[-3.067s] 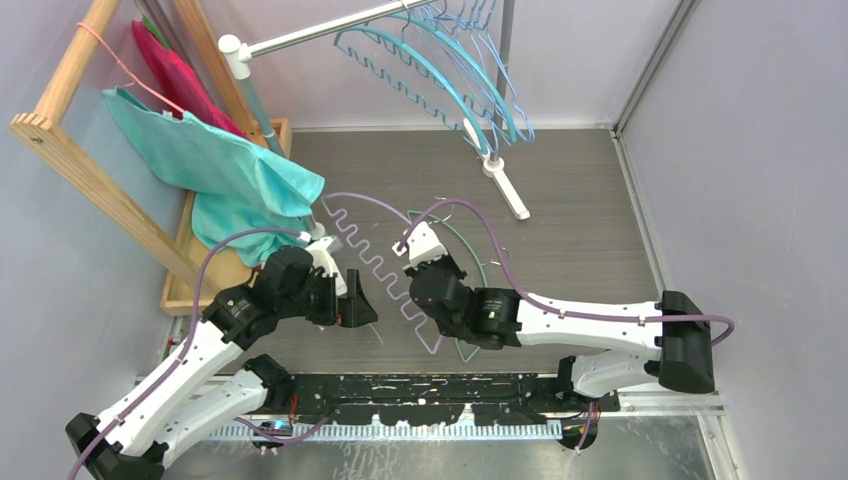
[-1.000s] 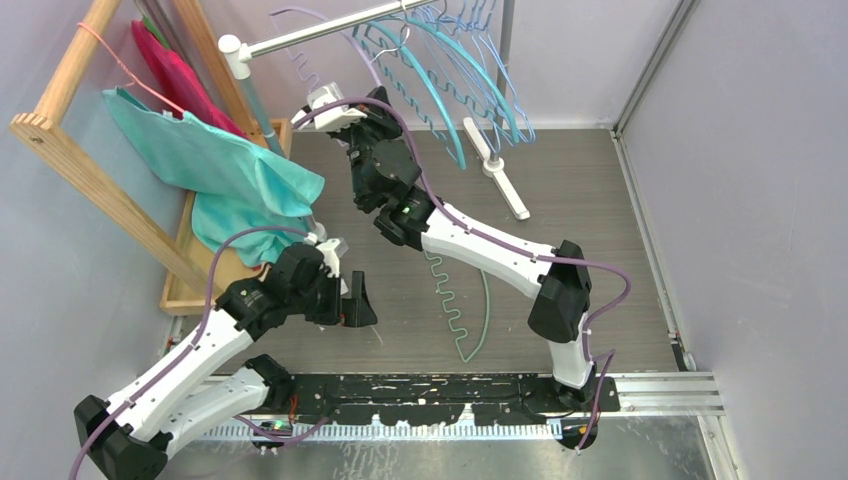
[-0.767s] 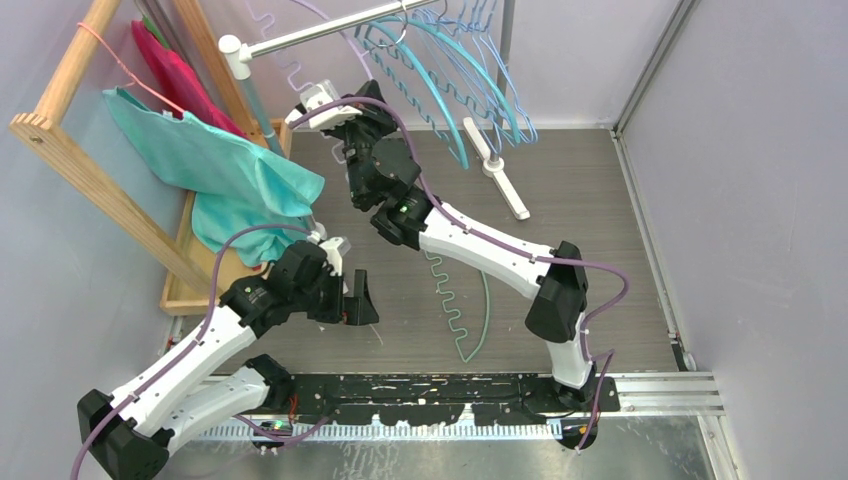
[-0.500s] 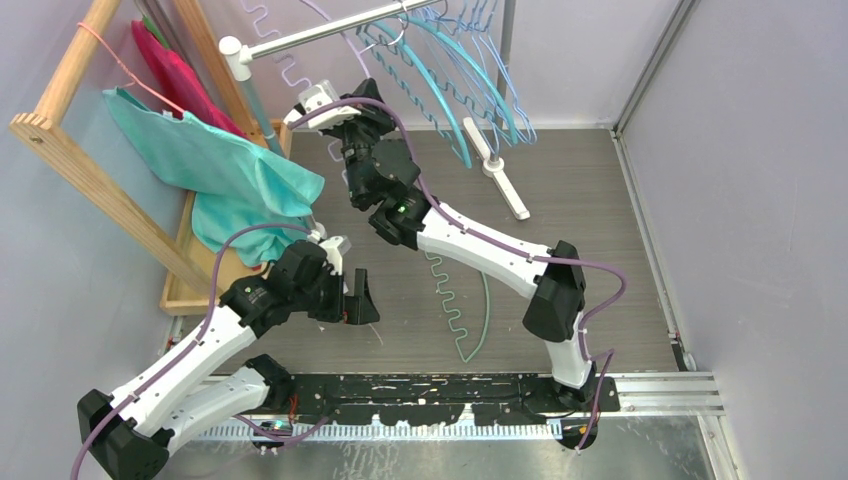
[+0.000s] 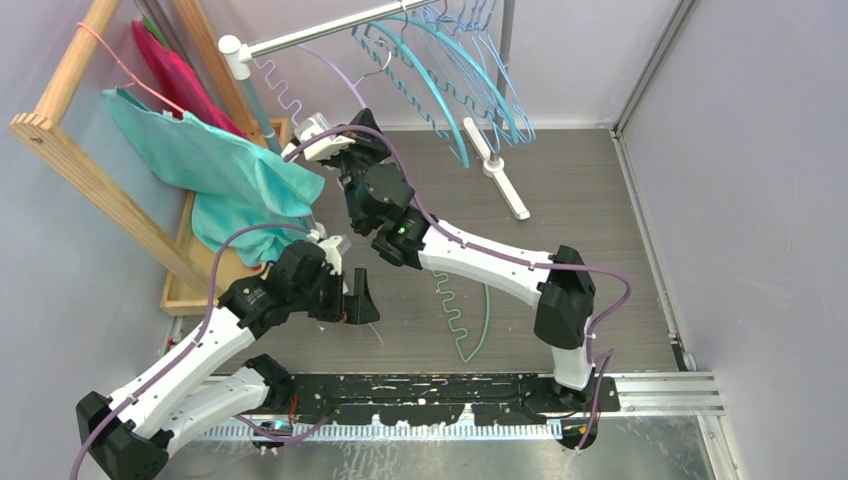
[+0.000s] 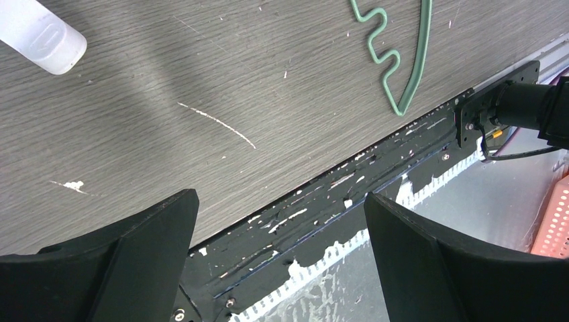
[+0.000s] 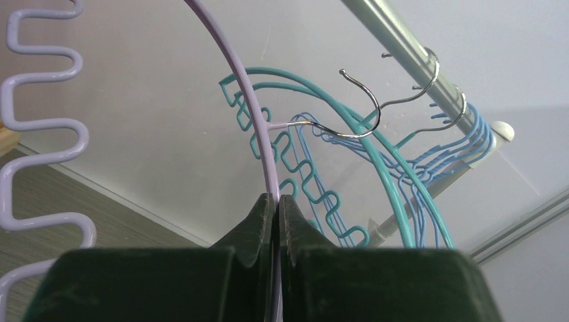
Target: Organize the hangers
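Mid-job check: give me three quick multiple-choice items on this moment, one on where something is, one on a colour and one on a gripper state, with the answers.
1. Where is the green hanger?
A. hanging up high
B. lying on the table
C. held by an arm

2. The right gripper holds a hanger of what colour?
A. lavender
B. pink
C. green

3. How is the left gripper?
A. shut on a hanger
B. shut, empty
C. open, empty

Answers:
1 B: it lies flat on the wood-grain surface near the arm bases.
2 A: the right wrist view shows the lavender hanger pinched at its arc.
3 C: the left wrist view shows its fingers wide apart with only table between them.
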`<state>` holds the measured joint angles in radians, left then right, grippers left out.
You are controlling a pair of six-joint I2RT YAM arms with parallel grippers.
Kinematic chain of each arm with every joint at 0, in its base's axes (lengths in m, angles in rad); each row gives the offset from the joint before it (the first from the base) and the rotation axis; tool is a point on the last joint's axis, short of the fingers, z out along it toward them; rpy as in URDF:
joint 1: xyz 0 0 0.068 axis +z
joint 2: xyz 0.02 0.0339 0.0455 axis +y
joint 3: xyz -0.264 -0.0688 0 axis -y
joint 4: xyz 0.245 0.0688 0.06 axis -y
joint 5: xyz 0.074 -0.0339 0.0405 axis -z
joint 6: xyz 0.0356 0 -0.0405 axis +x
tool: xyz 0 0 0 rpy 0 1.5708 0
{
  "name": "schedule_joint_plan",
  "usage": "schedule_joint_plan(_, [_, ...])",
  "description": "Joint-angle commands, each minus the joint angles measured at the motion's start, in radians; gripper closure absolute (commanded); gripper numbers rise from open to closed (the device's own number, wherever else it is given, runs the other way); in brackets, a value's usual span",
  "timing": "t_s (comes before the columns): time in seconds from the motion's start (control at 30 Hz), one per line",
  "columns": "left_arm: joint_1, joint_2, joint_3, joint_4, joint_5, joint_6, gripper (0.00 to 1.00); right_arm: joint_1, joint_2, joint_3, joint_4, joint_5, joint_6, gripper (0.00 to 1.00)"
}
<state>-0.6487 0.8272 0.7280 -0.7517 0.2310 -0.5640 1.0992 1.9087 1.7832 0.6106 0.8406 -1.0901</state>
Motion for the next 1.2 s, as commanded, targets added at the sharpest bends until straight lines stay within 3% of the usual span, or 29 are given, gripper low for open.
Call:
schedule_joint_plan(0.0, [-0.003, -0.025, 0.005, 0.033, -0.003, -0.002, 0.02, 0.040, -0.122, -0.005, 0.150, 0.019, -0.047, 0.99])
schedule_joint_plan(0.4, [-0.003, -0.050, -0.011, 0.028, -0.012, -0.013, 0.02, 0.106, -0.143, 0.020, 0.201, 0.020, -0.146, 0.99])
schedule_joint_plan(0.83, [-0.003, -0.053, 0.005, 0.017, -0.033, -0.002, 0.02, -0.001, 0.146, 0.442, -0.017, -0.077, -0.113, 0.99])
schedule_joint_plan(1.17, [-0.003, -0.043, 0.003, 0.013, -0.032, 0.001, 0.02, -0.079, 0.115, 0.307, -0.015, -0.070, -0.014, 0.99])
